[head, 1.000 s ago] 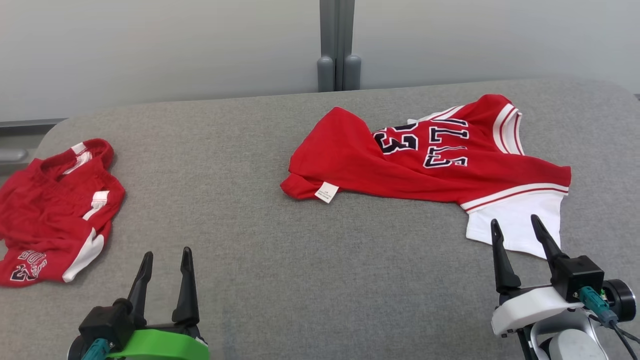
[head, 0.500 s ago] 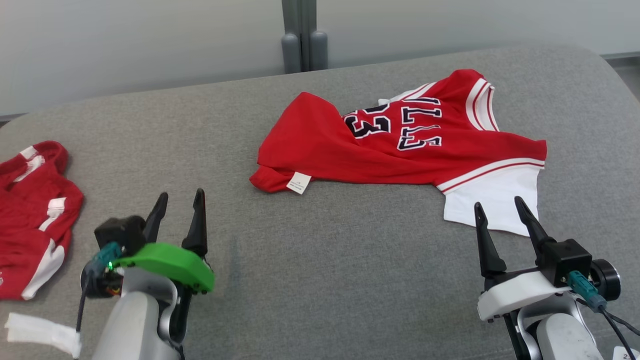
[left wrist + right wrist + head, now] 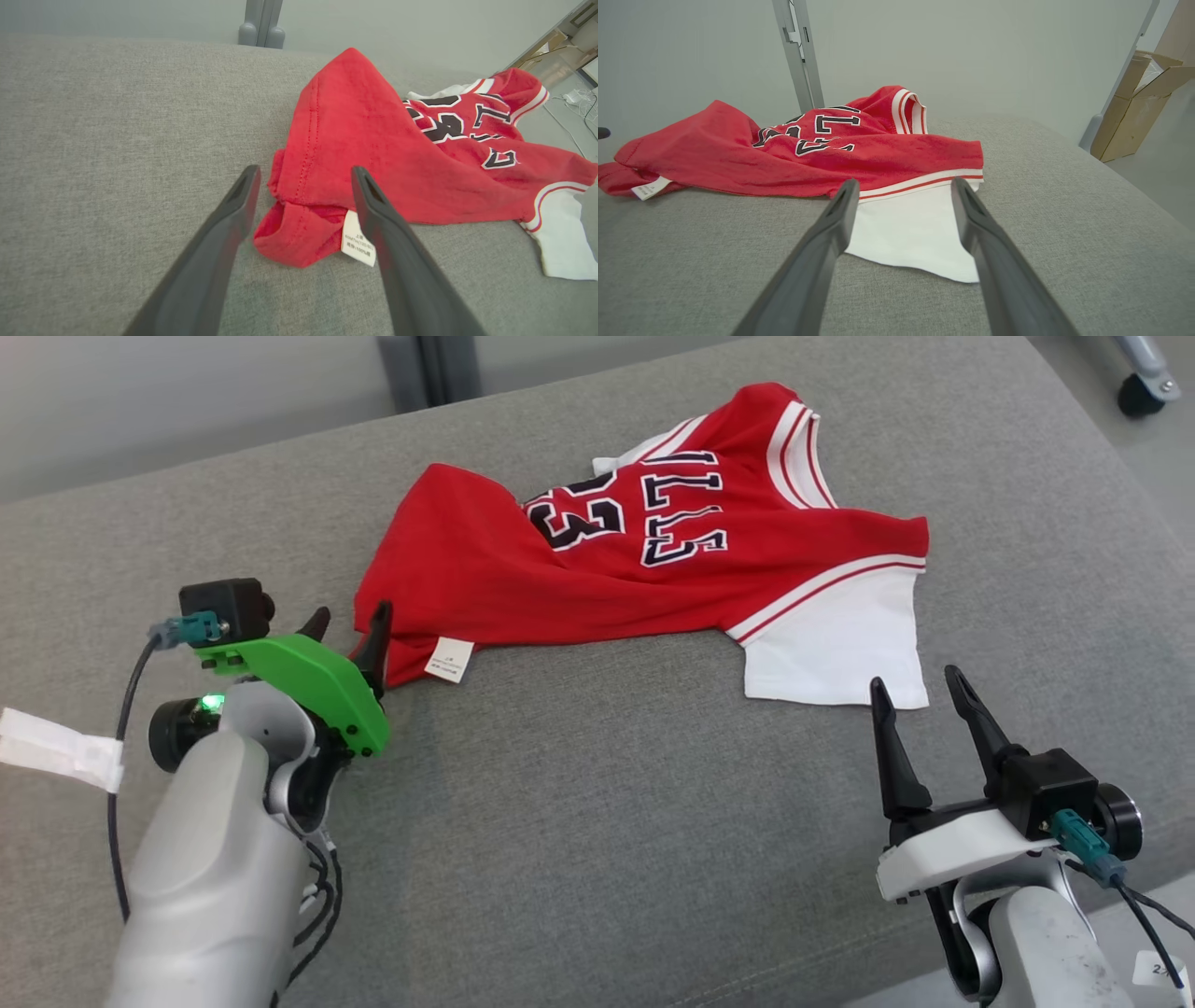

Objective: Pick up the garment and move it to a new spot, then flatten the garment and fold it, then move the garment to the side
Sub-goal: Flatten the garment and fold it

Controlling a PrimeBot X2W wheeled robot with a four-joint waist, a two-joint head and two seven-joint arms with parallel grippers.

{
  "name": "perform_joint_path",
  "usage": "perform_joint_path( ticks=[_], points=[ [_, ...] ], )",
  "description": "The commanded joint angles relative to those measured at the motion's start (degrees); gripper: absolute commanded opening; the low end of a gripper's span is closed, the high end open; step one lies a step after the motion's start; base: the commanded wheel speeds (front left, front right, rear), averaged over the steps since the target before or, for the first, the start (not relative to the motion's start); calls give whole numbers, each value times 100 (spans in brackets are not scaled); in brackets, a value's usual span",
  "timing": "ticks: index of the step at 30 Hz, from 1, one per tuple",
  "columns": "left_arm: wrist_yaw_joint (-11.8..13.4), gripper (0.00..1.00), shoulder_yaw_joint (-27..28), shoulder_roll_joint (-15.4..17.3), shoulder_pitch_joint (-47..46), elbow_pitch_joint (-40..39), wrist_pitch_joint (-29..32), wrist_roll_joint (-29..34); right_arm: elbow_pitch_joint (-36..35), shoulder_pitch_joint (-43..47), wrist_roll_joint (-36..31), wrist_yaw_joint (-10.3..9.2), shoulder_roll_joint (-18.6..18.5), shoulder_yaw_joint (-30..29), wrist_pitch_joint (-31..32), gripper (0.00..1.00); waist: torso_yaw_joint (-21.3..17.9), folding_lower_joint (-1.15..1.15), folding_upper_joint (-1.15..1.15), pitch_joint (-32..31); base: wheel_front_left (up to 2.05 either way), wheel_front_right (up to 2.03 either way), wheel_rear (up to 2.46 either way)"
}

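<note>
The crumpled red jersey lies across the grey cushion, its long axis running 9 to 3 o'clock. The left gripper, jaws wide and empty, is nearer, with the hem corner at its 12 o'clock. The right gripper, equally wide, faces the white sleeve.

Grey fabric surface, pale wall, cardboard box

Red garment with navy lettering, white sleeve; grey cushion.
</note>
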Motion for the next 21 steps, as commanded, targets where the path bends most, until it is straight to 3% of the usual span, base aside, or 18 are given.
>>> perform_joint_path(
  ticks=[1,12,13,14,21],
  points=[
    [-9,100,-25,131,-140,93,24,-19,30,-77,44,-10,0,1,-42,100,-294,0,0,240,0,0,0],
    [-10,100,-335,314,-537,493,158,-323,151,-137,242,-10,2,77,-94,100,-402,0,0,309,0,0,0],
    [-10,61,-368,312,-566,471,103,-338,140,-133,244,-10,1,64,-90,100,-386,0,0,315,0,0,0],
    [-10,0,-389,311,-590,452,39,-372,127,-123,239,-10,1,41,-86,100,-356,0,0,320,0,0,0],
    [-10,0,-673,176,-355,76,-153,-832,97,-67,179,-10,0,-97,-91,100,5,0,0,230,0,0,0]
  ],
)
